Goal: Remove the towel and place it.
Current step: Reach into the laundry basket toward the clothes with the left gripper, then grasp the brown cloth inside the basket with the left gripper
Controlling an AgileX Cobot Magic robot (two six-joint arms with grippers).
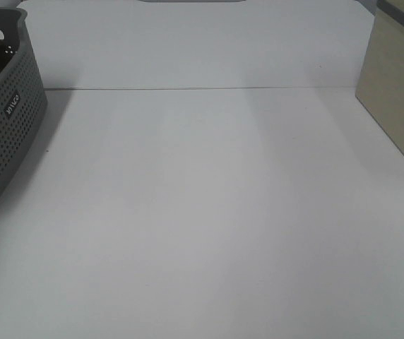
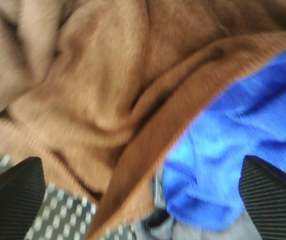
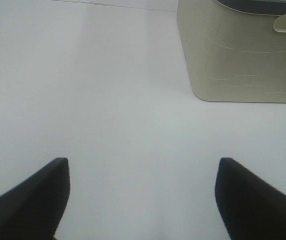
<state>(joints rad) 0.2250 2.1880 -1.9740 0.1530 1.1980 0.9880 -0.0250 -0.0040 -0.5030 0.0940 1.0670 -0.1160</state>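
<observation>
Left gripper (image 2: 143,200) hangs spread wide over the towel (image 2: 108,100), bunched in the grey basket (image 1: 11,120) at 10 o'clock next to a blue cloth (image 2: 243,130). Right gripper (image 3: 143,200) spread too, holding nothing. Nothing grabbed yet, so lifting and placing both remain

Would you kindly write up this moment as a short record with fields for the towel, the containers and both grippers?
towel: brown, crumpled inside the grey basket, not yet lifted
blue cloth: next to the towel, touching it
grey basket: left edge of the table
beige bin: right edge of the table
left gripper: open, over the towel
right gripper: open, empty, over the table
</observation>
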